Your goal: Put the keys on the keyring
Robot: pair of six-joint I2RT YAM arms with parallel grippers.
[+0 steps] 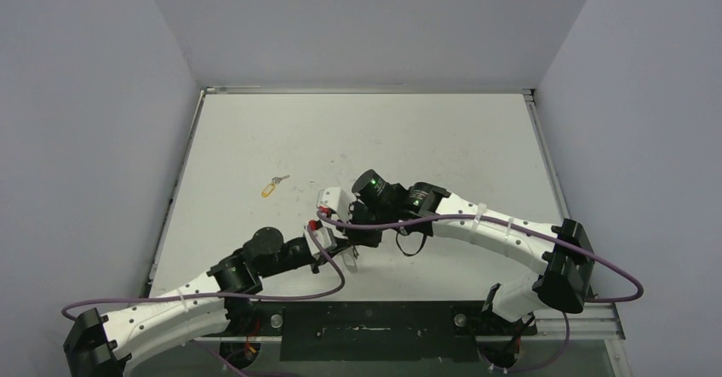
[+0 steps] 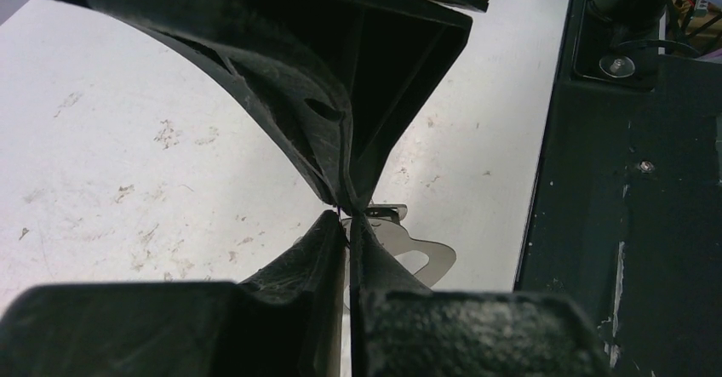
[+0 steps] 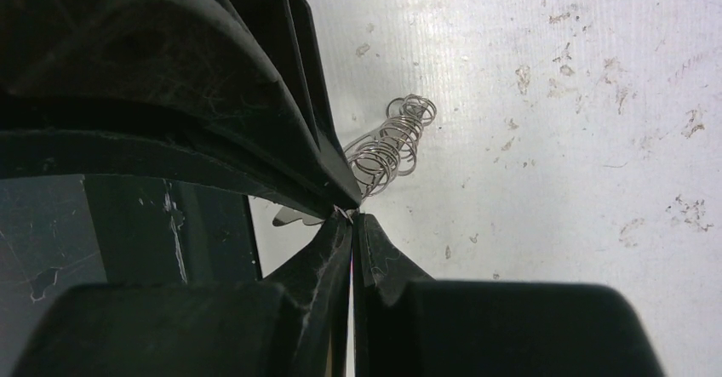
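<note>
Above the near middle of a white table (image 1: 383, 139), the left gripper (image 2: 347, 215) is clamped on the edge of the flat silver keyring (image 2: 426, 254), the right gripper (image 3: 349, 214) pinches its edge too, and a yellow-tagged key (image 1: 270, 188) lies apart, farther left.

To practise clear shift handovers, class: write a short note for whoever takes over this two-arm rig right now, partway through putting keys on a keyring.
Left gripper: shut, apparently pinching the edge of the large flat silver-grey metal keyring.
Right gripper: shut, apparently on the flat keyring's edge too, beside its coil of silver wire.
Small silver key with a yellow oblong tag: lying alone on the white table, beyond and left of both grippers.
Other keys: none visible.
Done: keyring held between both arms, near the table's front middle.
Left: no key seen on the ring; fetch the yellow-tagged key and thread it.
</note>
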